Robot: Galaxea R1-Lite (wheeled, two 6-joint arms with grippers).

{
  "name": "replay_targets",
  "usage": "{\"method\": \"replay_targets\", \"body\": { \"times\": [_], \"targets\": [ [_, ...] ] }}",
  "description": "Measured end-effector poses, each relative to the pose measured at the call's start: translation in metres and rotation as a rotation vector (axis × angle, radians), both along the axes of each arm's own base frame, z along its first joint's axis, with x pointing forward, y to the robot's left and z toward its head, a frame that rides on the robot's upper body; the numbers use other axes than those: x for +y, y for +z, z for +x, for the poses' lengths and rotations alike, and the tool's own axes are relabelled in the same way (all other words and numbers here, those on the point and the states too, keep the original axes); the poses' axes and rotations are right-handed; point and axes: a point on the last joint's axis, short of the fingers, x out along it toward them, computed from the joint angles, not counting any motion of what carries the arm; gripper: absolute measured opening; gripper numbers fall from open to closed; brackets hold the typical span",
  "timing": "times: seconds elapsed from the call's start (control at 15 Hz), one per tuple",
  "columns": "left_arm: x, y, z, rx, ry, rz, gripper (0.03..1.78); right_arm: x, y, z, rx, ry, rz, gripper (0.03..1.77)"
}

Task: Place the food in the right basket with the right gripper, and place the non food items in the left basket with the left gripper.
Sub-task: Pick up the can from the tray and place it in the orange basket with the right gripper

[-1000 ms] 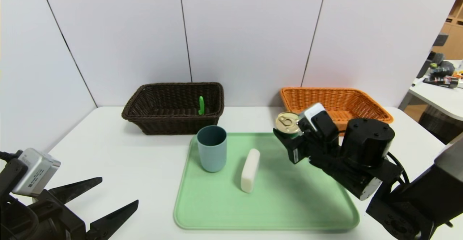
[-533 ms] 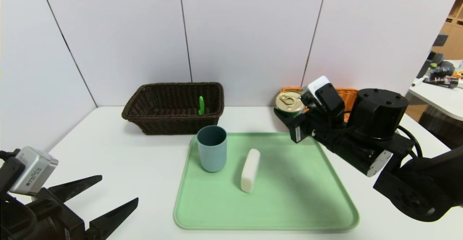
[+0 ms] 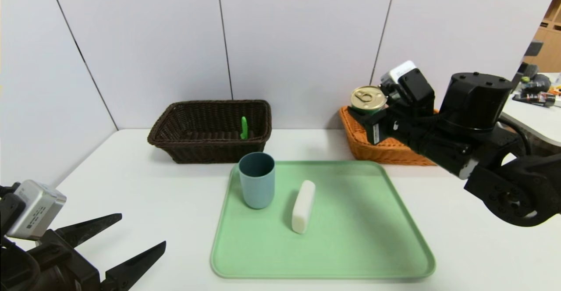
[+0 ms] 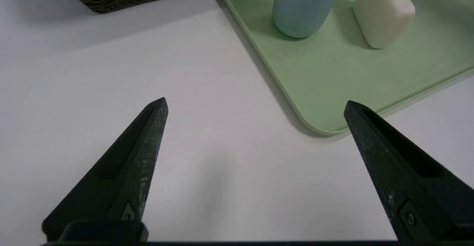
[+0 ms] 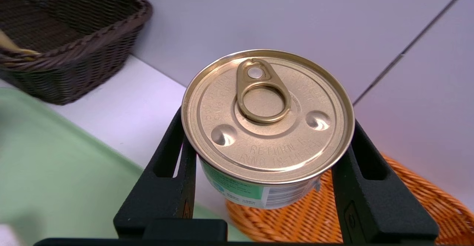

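Note:
My right gripper (image 3: 367,111) is shut on a food can (image 3: 368,100) with a gold pull-ring lid (image 5: 266,114) and a green label, held upright in the air over the near left corner of the orange right basket (image 3: 385,148). On the green tray (image 3: 350,247) stand a blue cup (image 3: 257,179) and a white soap bar (image 3: 303,206). The dark brown left basket (image 3: 184,144) holds a green item (image 3: 244,128). My left gripper (image 3: 131,238) rests open above the table at the near left, nothing between its fingers (image 4: 144,146).
The white table (image 3: 144,194) runs back to a pale panelled wall behind both baskets. Another table with clutter (image 3: 537,94) stands off to the far right. The tray's near left corner (image 4: 322,125) lies just ahead of the left gripper.
My right arm has lifted the can up and moved it right and back, from above the tray's far right corner to over the orange basket's edge. The left arm has hardly moved.

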Motion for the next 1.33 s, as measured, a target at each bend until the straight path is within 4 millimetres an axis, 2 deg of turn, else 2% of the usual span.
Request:
{"method": "replay_targets", "body": {
  "times": [0.6,1.0,1.33],
  "targets": [
    [0.000,0.001,-0.001,-0.008,0.001,-0.004,1.69,-0.057,0.024,0.038,0.009,-0.124,-0.032,0.98],
    [0.001,0.002,-0.002,-0.012,0.000,-0.006,1.69,-0.095,0.024,0.063,0.186,-0.229,-0.029,0.98],
    [0.001,0.002,-0.002,-0.013,0.001,-0.008,1.69,-0.106,0.035,0.085,0.372,-0.284,0.060,0.98]
  ]
}}
